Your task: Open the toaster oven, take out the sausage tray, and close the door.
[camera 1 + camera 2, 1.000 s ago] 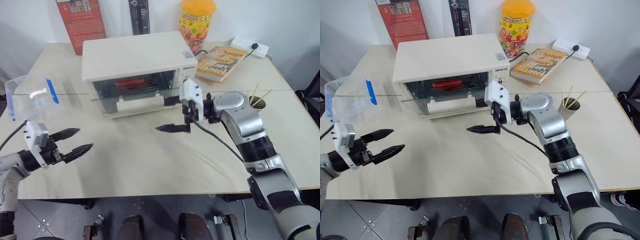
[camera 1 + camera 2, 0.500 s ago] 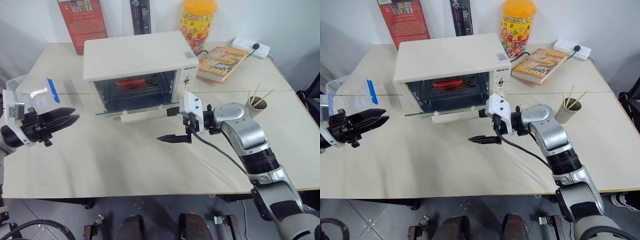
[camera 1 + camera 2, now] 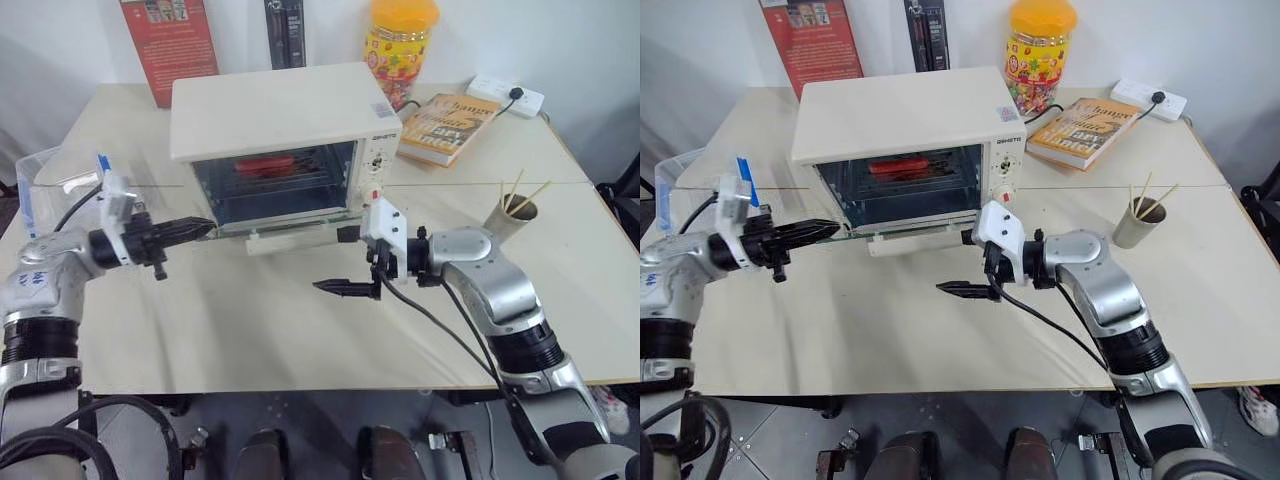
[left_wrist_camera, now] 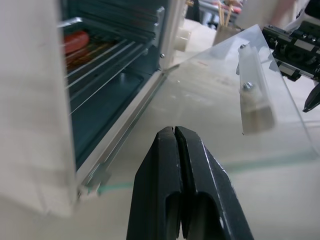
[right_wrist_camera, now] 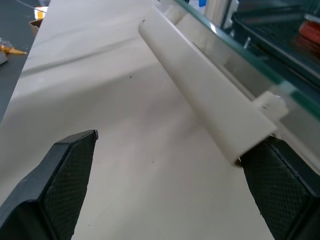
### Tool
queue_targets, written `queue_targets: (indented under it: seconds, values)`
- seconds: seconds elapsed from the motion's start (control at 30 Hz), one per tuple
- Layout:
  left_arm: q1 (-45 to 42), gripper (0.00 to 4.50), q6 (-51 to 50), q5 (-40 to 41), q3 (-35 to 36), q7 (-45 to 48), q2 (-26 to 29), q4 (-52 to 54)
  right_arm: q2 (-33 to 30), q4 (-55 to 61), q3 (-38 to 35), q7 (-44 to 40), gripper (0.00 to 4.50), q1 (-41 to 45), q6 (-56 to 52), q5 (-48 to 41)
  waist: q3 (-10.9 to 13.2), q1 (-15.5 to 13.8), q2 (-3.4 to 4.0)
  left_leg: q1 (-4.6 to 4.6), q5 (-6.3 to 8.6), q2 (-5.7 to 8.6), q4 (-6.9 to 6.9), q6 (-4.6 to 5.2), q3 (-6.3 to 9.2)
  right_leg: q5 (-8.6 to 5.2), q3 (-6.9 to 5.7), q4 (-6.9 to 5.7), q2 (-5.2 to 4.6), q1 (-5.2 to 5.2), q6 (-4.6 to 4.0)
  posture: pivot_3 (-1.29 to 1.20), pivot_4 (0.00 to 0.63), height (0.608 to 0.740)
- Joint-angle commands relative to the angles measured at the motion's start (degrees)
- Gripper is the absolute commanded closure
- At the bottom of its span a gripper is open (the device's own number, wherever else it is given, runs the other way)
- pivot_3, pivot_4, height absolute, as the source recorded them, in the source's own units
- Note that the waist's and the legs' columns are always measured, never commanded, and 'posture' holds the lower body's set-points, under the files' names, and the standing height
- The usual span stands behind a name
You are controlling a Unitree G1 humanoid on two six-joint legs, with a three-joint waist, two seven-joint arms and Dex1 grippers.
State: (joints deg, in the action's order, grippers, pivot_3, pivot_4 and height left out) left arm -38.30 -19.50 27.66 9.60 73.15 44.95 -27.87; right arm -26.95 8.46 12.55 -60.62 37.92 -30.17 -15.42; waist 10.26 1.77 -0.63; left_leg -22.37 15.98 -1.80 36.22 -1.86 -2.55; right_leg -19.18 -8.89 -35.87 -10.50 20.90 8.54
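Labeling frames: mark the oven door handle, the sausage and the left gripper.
door handle [image 3: 300,238]: left eye view, middle of the white bar.
sausage [image 3: 898,165]: right eye view, middle of its red body.
left gripper [image 3: 205,226]: left eye view, closed fingertips.

The toaster oven [image 3: 275,120] stands on the table [image 3: 280,320], behind both claws. Its door [image 3: 290,222] lies folded down in front of it, between the left gripper [image 3: 200,227] and the right gripper [image 3: 350,262]. The sausage tray [image 3: 268,166] sits inside the oven, behind the door. The plastic box [image 3: 55,185] is behind the left gripper. The book [image 3: 445,125] and the cup of sticks [image 3: 508,210] lie to the right of the right gripper.
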Motion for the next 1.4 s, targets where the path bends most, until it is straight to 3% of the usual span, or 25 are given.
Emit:
queue_targets:
  seconds: [0.03,0.23,0.4,0.57,0.67,0.87,1.0,1.23,1.4]
  values:
    - [-1.87,4.45,1.30,-1.39,-1.14,1.79,-0.51,-1.78,-2.96,7.02,-1.53,0.31,0.00,-2.19,-3.09,-2.20,0.00,-0.14,0.00,0.00,0.00,0.00,0.00,0.00,0.01,0.00,0.00,0.00,0.00,0.00,0.00,0.00,0.150,0.740]
    - [-4.36,4.45,2.44,-3.25,-2.60,3.92,-1.11,-4.65,-9.67,12.75,-2.31,1.17,0.00,-6.89,-8.00,-2.73,0.01,-0.26,-0.05,-0.02,0.01,0.00,0.17,0.01,0.03,0.00,-0.01,0.00,0.00,-0.07,0.00,0.00,0.150,0.740]
    - [-3.72,4.45,1.27,-5.49,-6.10,6.39,-1.06,-3.55,-20.63,18.82,-5.54,-2.75,0.00,-13.44,-10.86,-5.19,0.02,-0.60,-0.07,-0.04,0.07,0.01,0.25,0.11,0.02,0.00,0.00,0.02,-0.01,-0.12,0.00,0.00,0.150,0.740]
    - [-2.73,4.45,-1.10,-7.59,-8.63,6.19,-0.78,-2.09,-21.53,19.98,-12.61,-0.52,0.00,-12.14,-13.59,-10.63,0.05,-0.17,-0.11,-0.03,0.09,0.00,0.40,0.13,0.00,0.00,0.02,0.02,0.00,-0.18,0.00,0.00,0.150,0.740]
    - [-2.23,4.45,-1.28,-8.67,-9.54,6.35,-0.50,-1.81,-19.39,19.57,-12.94,1.82,0.00,-8.94,-13.02,-11.61,0.06,-0.21,-0.12,-0.03,0.09,-0.02,0.46,0.13,0.00,0.00,0.03,0.01,0.00,-0.17,0.00,0.00,0.150,0.740]
    - [-0.16,4.45,4.31,-12.52,-9.51,0.41,-1.77,-1.44,-8.41,10.67,-2.42,10.09,0.00,3.64,-5.40,-1.65,0.07,-0.15,-0.12,-0.05,0.10,-0.03,0.57,0.13,-0.04,0.00,0.10,-0.08,-0.01,-0.12,0.00,0.00,0.150,0.740]
    - [3.94,4.45,7.22,-9.03,-5.89,-0.11,-3.26,2.57,-0.73,0.67,4.71,14.24,0.00,10.43,2.98,6.50,0.06,-0.10,-0.13,-0.08,0.16,-0.02,0.66,0.17,-0.02,0.00,0.08,-0.09,-0.02,-0.15,0.01,0.00,0.150,0.740]
    - [9.72,4.45,8.10,-3.69,2.89,-9.44,-7.96,8.77,6.44,-16.00,12.64,20.05,0.00,17.80,17.35,20.47,0.07,0.08,-0.13,-0.20,0.18,-0.02,0.76,0.16,0.06,0.01,0.04,-0.11,-0.02,-0.10,0.01,0.00,0.150,0.740]
    - [17.96,3.01,8.29,5.46,11.30,-13.83,-13.25,19.89,13.23,-31.60,12.21,28.82,0.00,24.62,23.43,26.37,0.07,1.04,-0.13,-0.19,0.19,-0.03,0.72,0.15,0.10,0.01,0.04,-0.13,-0.03,-0.10,0.01,0.00,0.150,0.740]
